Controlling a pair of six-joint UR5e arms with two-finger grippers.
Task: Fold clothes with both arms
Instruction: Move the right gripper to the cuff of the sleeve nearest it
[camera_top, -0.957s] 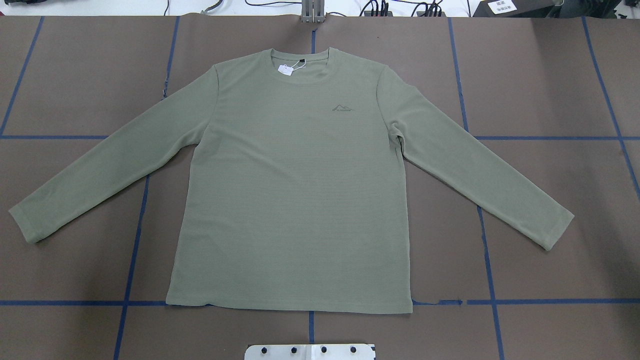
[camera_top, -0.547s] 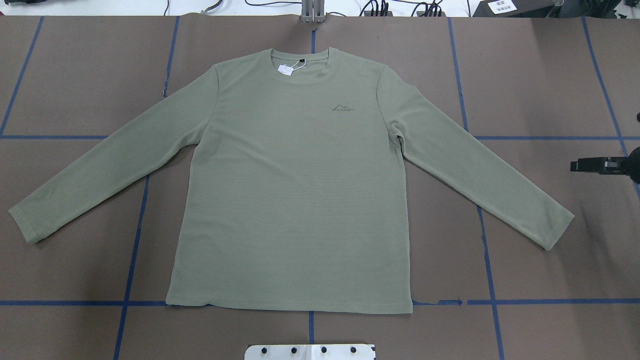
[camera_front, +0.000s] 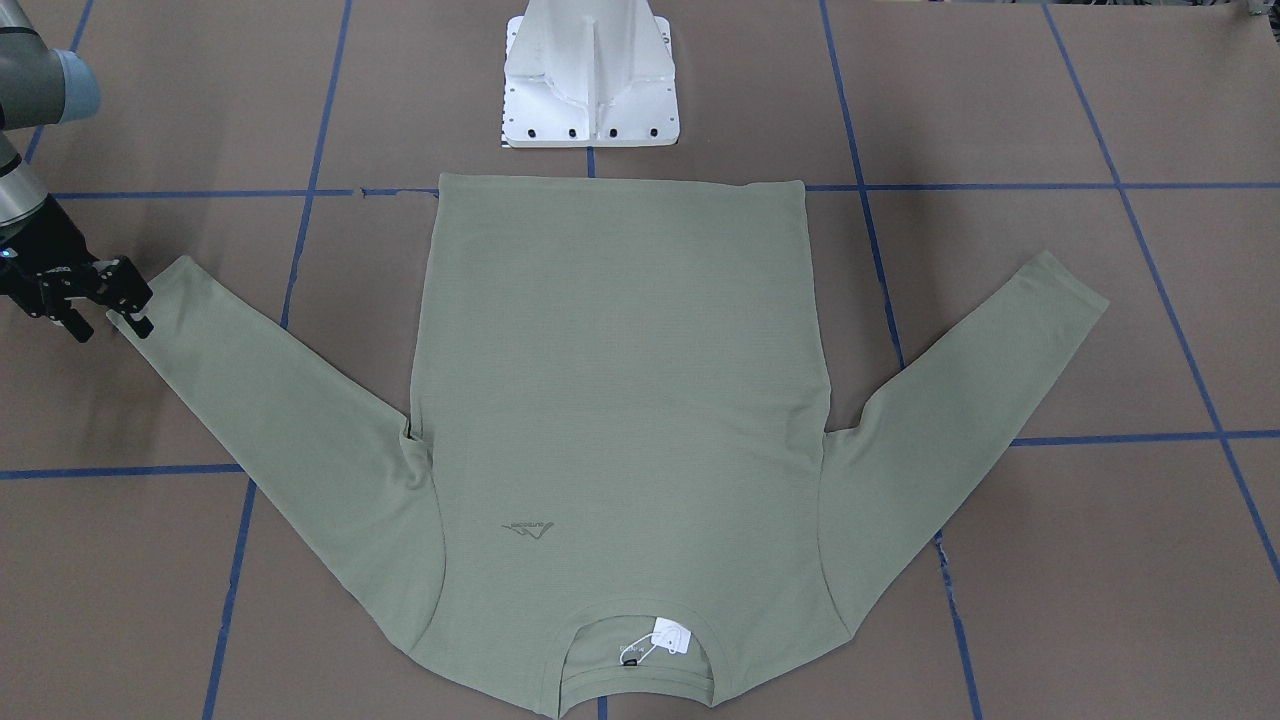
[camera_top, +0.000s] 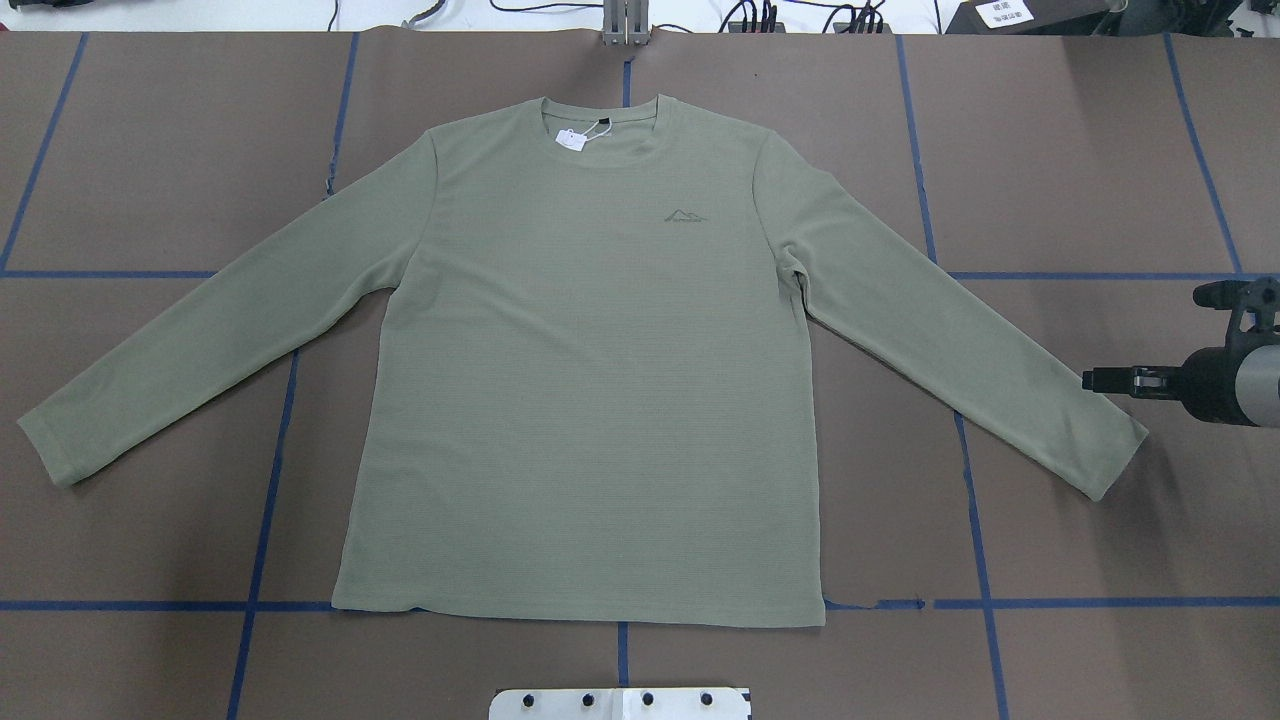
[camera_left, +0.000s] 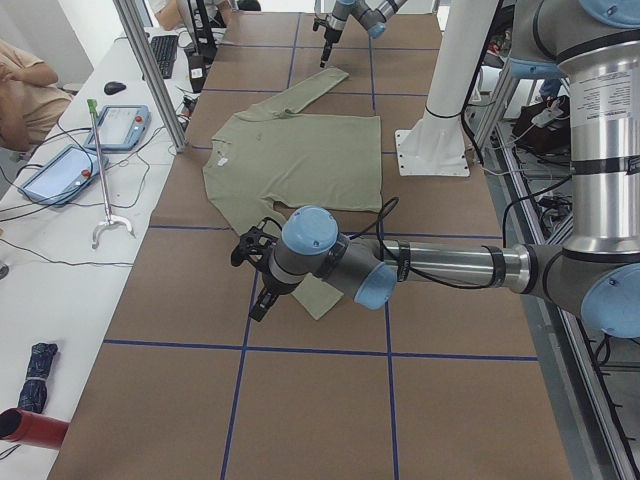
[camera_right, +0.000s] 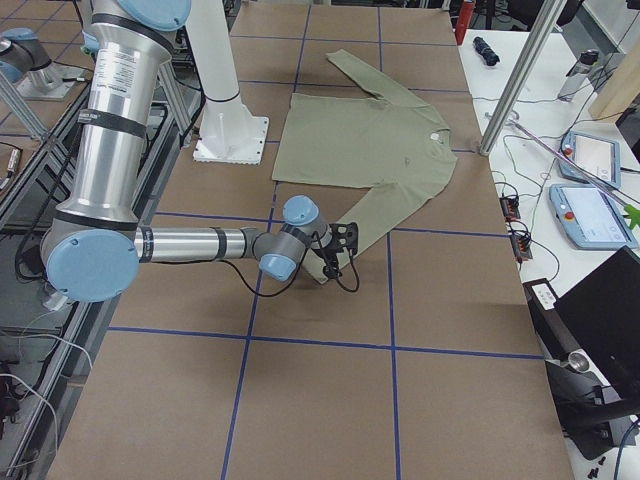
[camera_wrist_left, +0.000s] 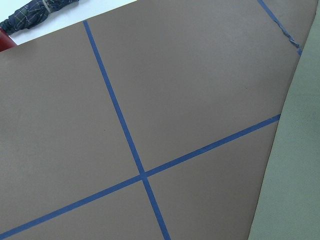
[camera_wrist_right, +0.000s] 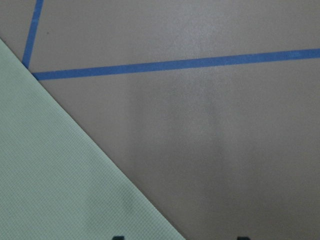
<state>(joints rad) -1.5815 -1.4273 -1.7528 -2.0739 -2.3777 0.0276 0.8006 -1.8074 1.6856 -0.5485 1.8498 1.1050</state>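
Change: The right gripper (camera_top: 1090, 380) is in! A second ago the overhead view showed no arm at all. Half a second ago the gripper peeked in at the right edge, and now it has slid down and inward to the cuff of the right-hand sleeve. The shirt (camera_top: 590, 400) hasn't budged.
Pedestal plate (camera_top: 620, 703): white, bottom centre of the overhead frame, just below the hem and clear of it.
Shirt: flat and front up on the brown table cover (camera_top: 1100, 150), in the middle of the frame. The hem runs along the lower blue tape (camera_top: 980, 540) line, and both sleeves are spread down and outward.
Right gripper: at the right edge of the overhead frame, its fingers are spread with nothing between them. In its wrist view two dark tips peek in at the bottom edge, one over the fabric and one over bare table. I cannot tell whether it touches the cloth.
Left gripper (camera_left: 258, 285): seen only in the left side view, lower centre, just beside the near sleeve's cuff. I cannot tell whether it is released or clenched. Its wrist view shows the sleeve edge down the right side.
Logo (camera_top: 685, 217): small and tonal, on the chest right of centre.
Tag (camera_top: 572, 140): white, inside the round neck at upper centre.
Cables (camera_top: 760, 15): black, on the white strip along the top edge.
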